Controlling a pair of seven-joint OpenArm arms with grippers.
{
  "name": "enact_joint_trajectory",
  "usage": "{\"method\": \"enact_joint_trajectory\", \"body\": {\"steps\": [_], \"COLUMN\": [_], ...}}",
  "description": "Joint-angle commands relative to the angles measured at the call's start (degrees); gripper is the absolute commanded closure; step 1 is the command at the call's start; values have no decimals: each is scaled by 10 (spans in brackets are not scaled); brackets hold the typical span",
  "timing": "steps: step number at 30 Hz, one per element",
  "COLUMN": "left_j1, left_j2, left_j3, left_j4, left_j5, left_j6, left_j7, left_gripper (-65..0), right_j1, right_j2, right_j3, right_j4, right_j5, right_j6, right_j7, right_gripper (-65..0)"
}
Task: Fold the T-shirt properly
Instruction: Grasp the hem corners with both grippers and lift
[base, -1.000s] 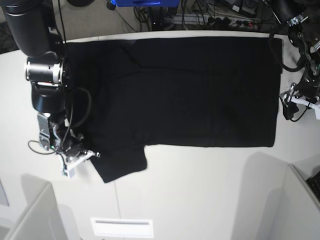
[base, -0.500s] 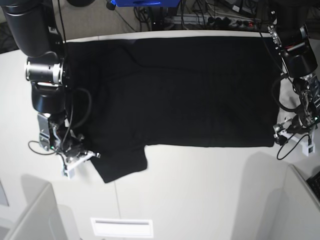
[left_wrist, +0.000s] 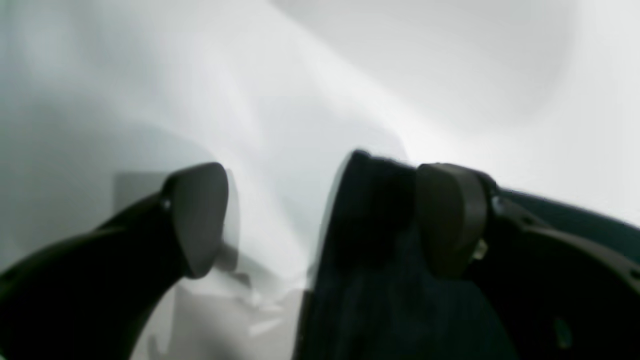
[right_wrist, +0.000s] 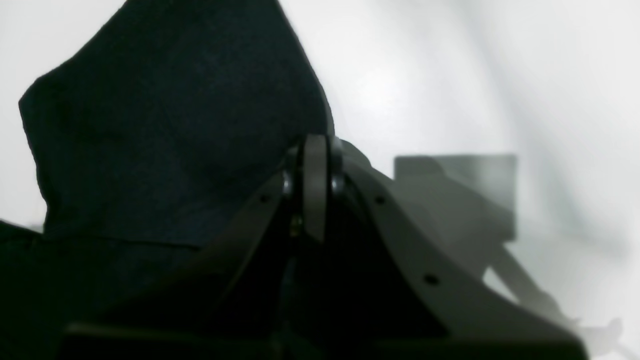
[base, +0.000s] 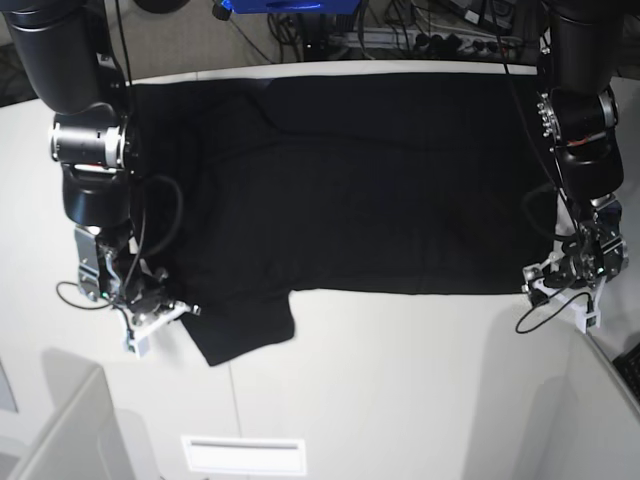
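1. The black T-shirt (base: 350, 185) is lying spread flat across the white table (base: 400, 390), its body filling the far half and one sleeve (base: 245, 325) jutting toward the near edge.
2. The right gripper (right_wrist: 315, 200) is sitting at that sleeve's corner, fingers pressed together with dark cloth (right_wrist: 170, 130) bunching up beside them; whether fabric is caught between them is hard to tell.
3. In the base view, the right gripper (base: 150, 310) is resting low on the table at the sleeve's outer edge.
4. The left gripper (left_wrist: 320, 220) is standing wide apart at the shirt's opposite near corner, one fingertip (left_wrist: 450, 220) touching the hem's edge, the other (left_wrist: 200, 215) over bare table.
5. From above, the left gripper (base: 565, 285) is hovering just beside the hem corner.
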Motion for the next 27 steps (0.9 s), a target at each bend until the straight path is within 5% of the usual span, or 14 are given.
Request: {"method": "enact_joint_trajectory", "body": {"steps": [1, 11, 15, 20, 27], "left_j1": [-17, -12, -10, 3, 41], "left_j2": [-1, 21, 21, 21, 21], "left_j3": [6, 5, 6, 4, -2], "left_j4": [-1, -8, -12, -1, 90], "left_j5": [-6, -8, -8, -8, -9], "left_j6": [-2, -2, -2, -2, -2], "left_j7": [1, -1, -1, -1, 3], "left_gripper": [-564, -543, -339, 0, 0], "right_j1": [12, 12, 10, 9, -32], "right_j2": [5, 6, 6, 6, 15], "right_j3": [0, -1, -1, 3, 3], "right_j4": [2, 2, 2, 5, 126], "right_j5": [-7, -7, -7, -7, -7], "right_j6": [-3, -3, -3, -3, -3], "right_j7": [-11, -11, -9, -8, -10], "right_gripper": [0, 0, 0, 0, 0]}}
